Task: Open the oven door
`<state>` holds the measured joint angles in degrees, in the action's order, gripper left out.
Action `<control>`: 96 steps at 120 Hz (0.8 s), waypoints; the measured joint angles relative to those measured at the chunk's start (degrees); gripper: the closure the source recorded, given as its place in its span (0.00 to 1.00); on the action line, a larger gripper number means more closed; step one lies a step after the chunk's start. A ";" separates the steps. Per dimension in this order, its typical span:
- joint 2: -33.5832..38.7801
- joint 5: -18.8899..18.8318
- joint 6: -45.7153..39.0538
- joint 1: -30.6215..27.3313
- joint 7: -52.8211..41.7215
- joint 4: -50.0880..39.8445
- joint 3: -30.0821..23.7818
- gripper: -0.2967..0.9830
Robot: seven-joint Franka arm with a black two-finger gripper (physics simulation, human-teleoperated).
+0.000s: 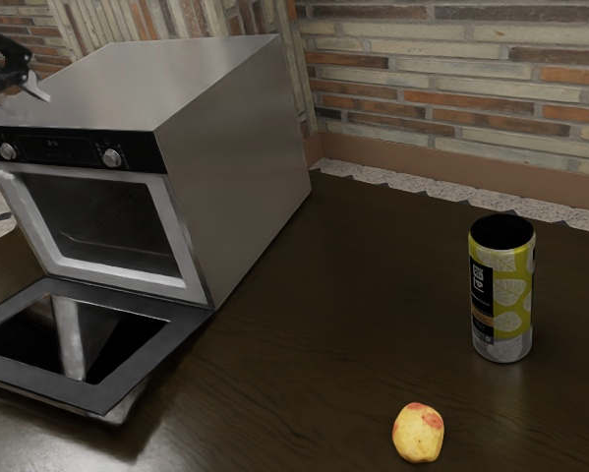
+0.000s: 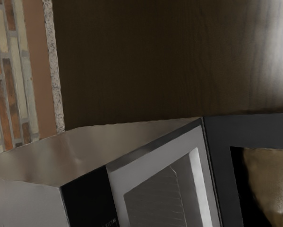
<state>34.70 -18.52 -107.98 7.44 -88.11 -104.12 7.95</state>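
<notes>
Yellow fruit with red spots [image 1: 417, 434] sits on the table [image 1: 304, 383], and a tall green and white can [image 1: 501, 290] stands behind it. Both are well apart from our job. What we care about is the oven door [image 1: 102, 396]. It hangs low and almost flat in front of the oven [image 1: 237, 147], so the inside [image 1: 107, 221] is showing. We think the door is open and the job looks done, or very close to it.

Our gripper [image 1: 27, 85] is near the top of the oven, at the exterior view's left edge. We can't tell if the jaws are wide or narrow there. They are up high, away from the door.

The best thing now is to let the door be. We should lift up and back slowly, so we don't bump the knobs [image 1: 111, 157] or shove the oven. If the door needs a bit more, we would press softly on the top of its outer edge, near the middle, and stop when it won't go down. Pushing hard could bend the hinge or tip the oven toward us.
</notes>
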 joint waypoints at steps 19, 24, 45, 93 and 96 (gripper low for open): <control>-27.69 8.90 10.52 -3.43 13.77 25.78 -2.70 0.24; -32.06 11.13 12.99 -5.67 17.65 28.83 -2.71 0.24; -42.36 18.71 19.55 -12.32 31.45 31.11 -2.75 0.23; -45.36 24.43 23.68 -14.28 50.89 29.51 -2.76 0.23; -45.36 24.49 23.76 -14.28 51.71 29.50 -2.76 0.23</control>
<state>-10.67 5.97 -84.22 -6.84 -36.40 -74.61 5.19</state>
